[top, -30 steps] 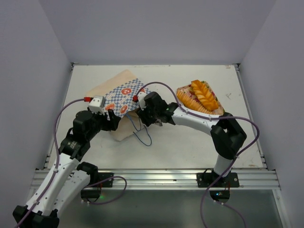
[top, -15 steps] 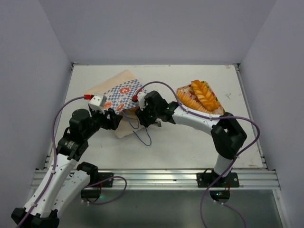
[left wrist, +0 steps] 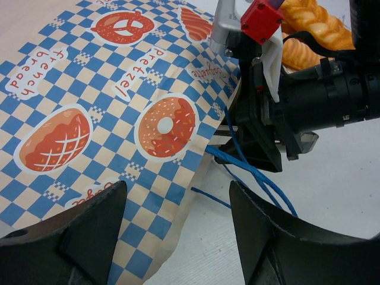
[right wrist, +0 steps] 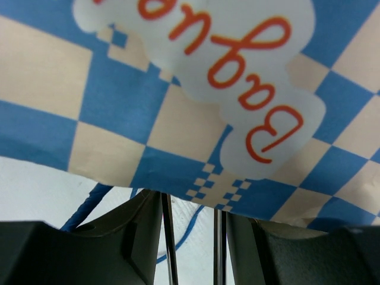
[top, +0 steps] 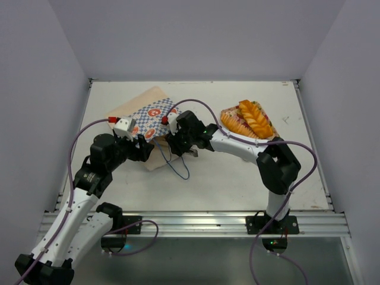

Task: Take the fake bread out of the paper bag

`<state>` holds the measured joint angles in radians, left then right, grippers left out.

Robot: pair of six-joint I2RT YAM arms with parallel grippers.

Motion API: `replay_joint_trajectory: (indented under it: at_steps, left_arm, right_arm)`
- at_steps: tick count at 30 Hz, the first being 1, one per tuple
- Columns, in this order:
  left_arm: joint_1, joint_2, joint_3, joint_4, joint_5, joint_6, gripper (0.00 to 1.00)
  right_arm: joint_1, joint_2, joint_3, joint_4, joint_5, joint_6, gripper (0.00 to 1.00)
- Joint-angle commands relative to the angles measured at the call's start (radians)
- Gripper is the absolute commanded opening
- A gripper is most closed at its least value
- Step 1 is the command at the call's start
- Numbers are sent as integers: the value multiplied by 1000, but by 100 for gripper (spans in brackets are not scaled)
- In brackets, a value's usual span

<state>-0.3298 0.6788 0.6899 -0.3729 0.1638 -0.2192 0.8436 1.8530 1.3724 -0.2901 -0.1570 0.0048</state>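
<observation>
The paper bag (top: 149, 114) lies on the table, its checkered band raised and its blue cord handles (top: 178, 169) trailing toward me. My left gripper (top: 147, 148) hovers open over the bag's near edge (left wrist: 172, 237), nothing between its fingers (left wrist: 89, 225). From the right, my right gripper (top: 173, 139) reaches to the bag's side. Its jaws stand apart, with table and cord (right wrist: 178, 237) showing between them, and its tips are hidden under the printed paper (right wrist: 178, 89). Fake bread (top: 255, 117) lies piled on the pink tray (top: 233, 126). Any bread in the bag is hidden.
The tray stands at the back right, near the right arm's elbow (top: 279, 163). White walls close the table's left, back and right sides. The left wrist view shows the right wrist (left wrist: 309, 107) close beside the bag, with bread (left wrist: 312, 27) behind it.
My right gripper has slid left, in under the bag's edge. The bag has shifted slightly left and away; my left gripper has hardly moved. Neither gripper's opening has changed.
</observation>
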Motion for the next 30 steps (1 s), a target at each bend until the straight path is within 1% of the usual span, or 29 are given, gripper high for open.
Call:
replay_joint_trajectory:
  at_steps: [1,6,13,17,23,30]
  left_arm:
    - [-5,7,17,37,14,20,73]
    - [-5,11,8,45,20,17,73]
    - [-5,11,7,52,19,20,73]
    - [-5,16,7,58,25,18,73]
    - [-5,11,5,58,26,18,73]
    - [-5,10,0,60,31,18,73]
  right_arm:
    - [-1,12,50,11,-3,-15,47]
    - [-1,9,40,12,16,-34,47]
    - [-1,-60,-27,49,48,-48,48]
    - [-1,-78,-35,51,51,-52,48]
    - [-1,-51,-30,51,28,-52,48]
    - [-1,23,45,14,-3,-46,48]
